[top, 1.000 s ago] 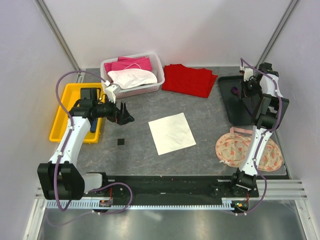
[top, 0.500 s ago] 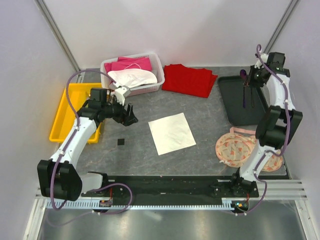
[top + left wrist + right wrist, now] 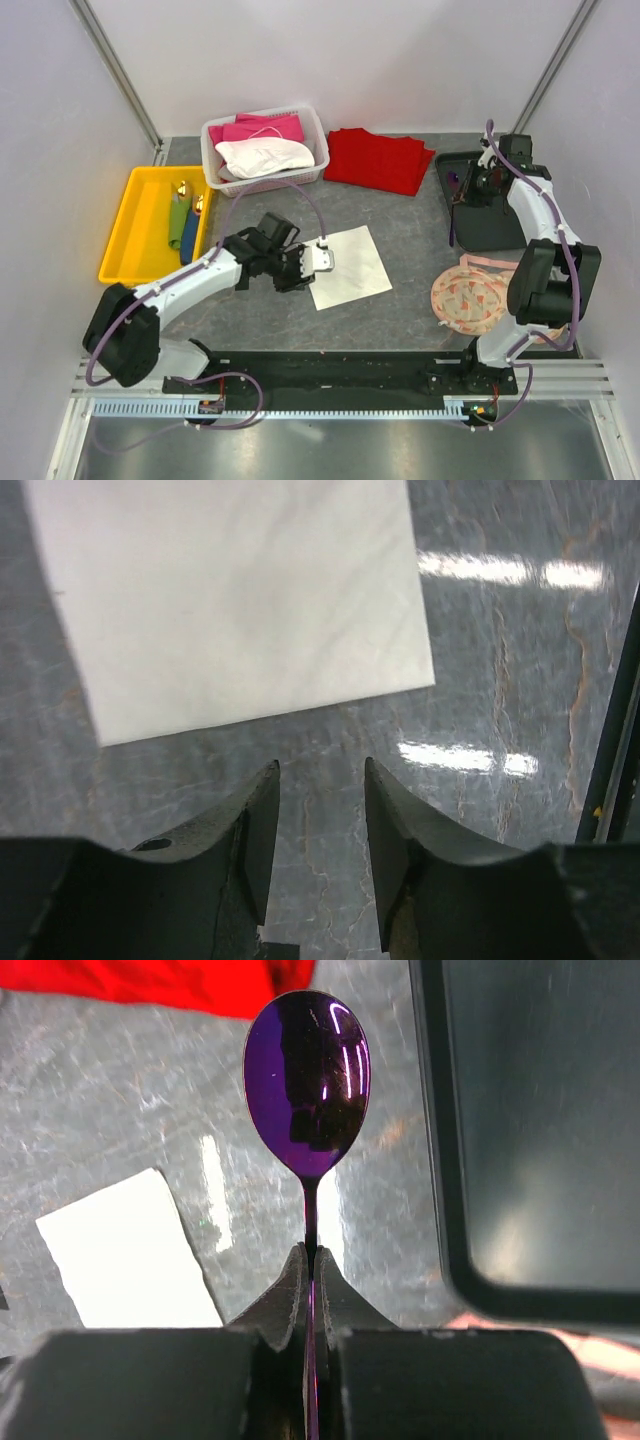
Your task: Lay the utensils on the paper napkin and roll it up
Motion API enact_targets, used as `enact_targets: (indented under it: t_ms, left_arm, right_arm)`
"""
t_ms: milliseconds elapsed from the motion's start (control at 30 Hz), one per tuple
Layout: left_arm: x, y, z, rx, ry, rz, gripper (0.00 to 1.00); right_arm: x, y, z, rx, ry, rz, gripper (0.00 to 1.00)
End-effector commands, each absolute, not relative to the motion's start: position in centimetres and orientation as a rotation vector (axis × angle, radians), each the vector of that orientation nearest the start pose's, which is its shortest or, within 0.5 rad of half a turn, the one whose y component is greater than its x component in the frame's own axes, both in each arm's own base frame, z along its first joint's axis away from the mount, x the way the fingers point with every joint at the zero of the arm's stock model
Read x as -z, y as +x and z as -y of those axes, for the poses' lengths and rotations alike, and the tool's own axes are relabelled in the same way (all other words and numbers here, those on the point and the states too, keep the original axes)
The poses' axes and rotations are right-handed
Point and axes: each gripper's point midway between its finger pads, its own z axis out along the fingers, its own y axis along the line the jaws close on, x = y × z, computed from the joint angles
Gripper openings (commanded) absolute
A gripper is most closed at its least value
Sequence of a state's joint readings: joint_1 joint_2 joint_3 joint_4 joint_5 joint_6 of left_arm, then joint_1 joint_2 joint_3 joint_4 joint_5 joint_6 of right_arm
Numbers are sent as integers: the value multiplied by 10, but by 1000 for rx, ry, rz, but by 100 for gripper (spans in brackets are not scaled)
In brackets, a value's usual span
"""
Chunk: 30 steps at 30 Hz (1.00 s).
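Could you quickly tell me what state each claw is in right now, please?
Left claw: partly open, holding nothing.
Right claw: closed on the purple spoon.

No text or labels legible, seemingly anywhere.

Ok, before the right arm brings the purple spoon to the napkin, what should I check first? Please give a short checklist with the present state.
1. Spoon gripped: ok, the right gripper is shut on its handle.
2. Napkin flat and bare: ok.
3. Spoon above napkin: not ok, it is at the black tray.
4. Left gripper empty: ok, jaws apart, nothing between them.
5. Left gripper clear of napkin: not ok, it hovers at the napkin's edge.
6. Other utensils on napkin: not ok, gold utensils rolled in green and blue napkins lie in the yellow tray.
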<state>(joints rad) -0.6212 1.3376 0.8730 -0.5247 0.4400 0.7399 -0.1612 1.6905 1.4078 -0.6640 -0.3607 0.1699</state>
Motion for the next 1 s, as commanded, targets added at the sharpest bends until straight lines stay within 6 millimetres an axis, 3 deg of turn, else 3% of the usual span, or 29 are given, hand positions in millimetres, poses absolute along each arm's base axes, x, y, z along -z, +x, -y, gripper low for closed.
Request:
enact_targets:
  t_ms: [0, 133, 333, 600, 733, 800, 967]
  left_arm:
    - [-75, 234, 234, 398, 1843, -1713, 43]
    - [-53, 226, 255, 376, 1918, -1711, 40]
    - [-13, 212, 252, 307, 2010, -1789, 35]
    - [2, 199, 249, 283, 2060, -1807, 31]
    - [10, 178, 269, 307, 2075, -1831, 29]
    - [10, 178, 283, 337, 2033, -1878, 29]
    - [6, 171, 305, 454, 1797, -2155, 28]
  right_arm:
    - [-167, 406, -7, -473, 288, -2410, 0]
    - [-163, 402, -12, -506, 298, -2419, 0]
    - [-168, 405, -13, -507, 287, -2409, 0]
    - [-171, 405, -14, -509, 270, -2400, 0]
    - [-171, 406, -14, -515, 297, -2396, 0]
    - [-172, 406, -15, -525, 305, -2393, 0]
    - [-173, 406, -17, -539, 322, -2385, 0]
